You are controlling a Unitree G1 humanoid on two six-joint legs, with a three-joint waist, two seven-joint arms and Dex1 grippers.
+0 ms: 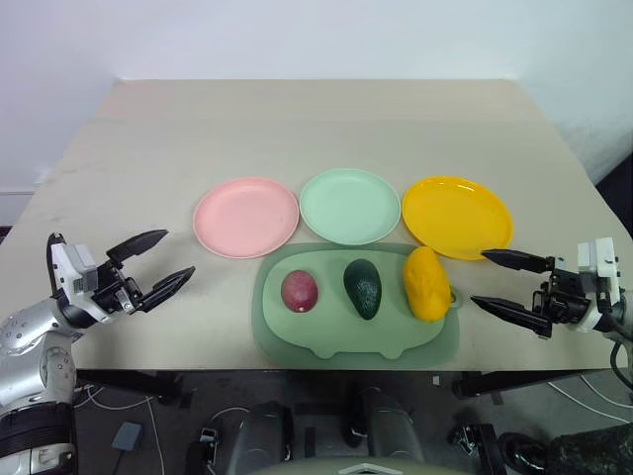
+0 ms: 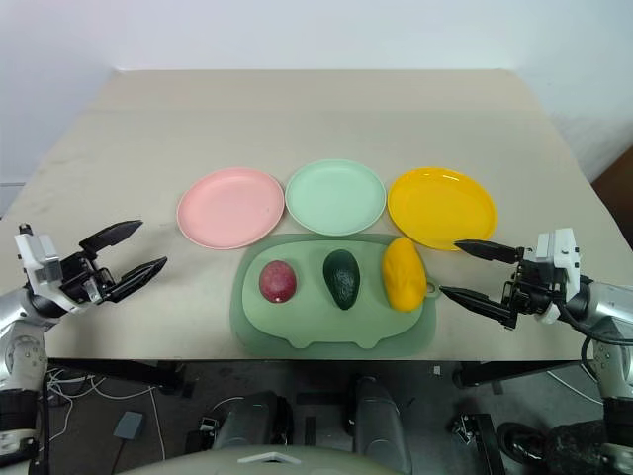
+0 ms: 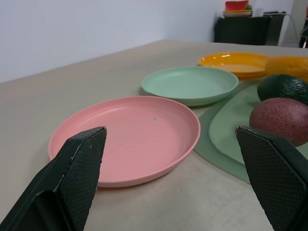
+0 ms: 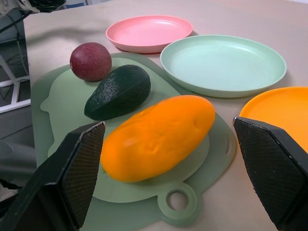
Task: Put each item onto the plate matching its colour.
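a wide beige counter point(image 1: 297, 129) carries everything. near its front edge lies a dull green mat point(image 1: 326, 332) with rounded corners and a small ring tab on its right side. behind the mat, three round plates stand in a row from left to right: the pink plate point(image 1: 245, 217), the mint green plate point(image 1: 349, 205) and the yellow plate point(image 1: 457, 216). the pink and mint plates sit just beside each other, and the yellow plate's front rim is just beside the far right corner of the mat.

all three fruits lie on the mat, none on a plate. the yellow fruit point(image 1: 426, 283) is at the right, lying lengthwise and close to the yellow plate. the dark green avocado point(image 1: 363, 287) is in the middle, in front of the mint plate. the round red-purple fruit point(image 1: 299, 290) is at the left, in front of the gap between the pink and mint plates. the fruits are apart from one another.

the left pincer point(image 1: 158, 265) hovers left of the mat, fingers spread wide and holding nothing, pointing toward the pink plate. the right pincer point(image 1: 504, 282) hovers right of the mat, fingers likewise wide apart and empty, pointing toward the yellow fruit.
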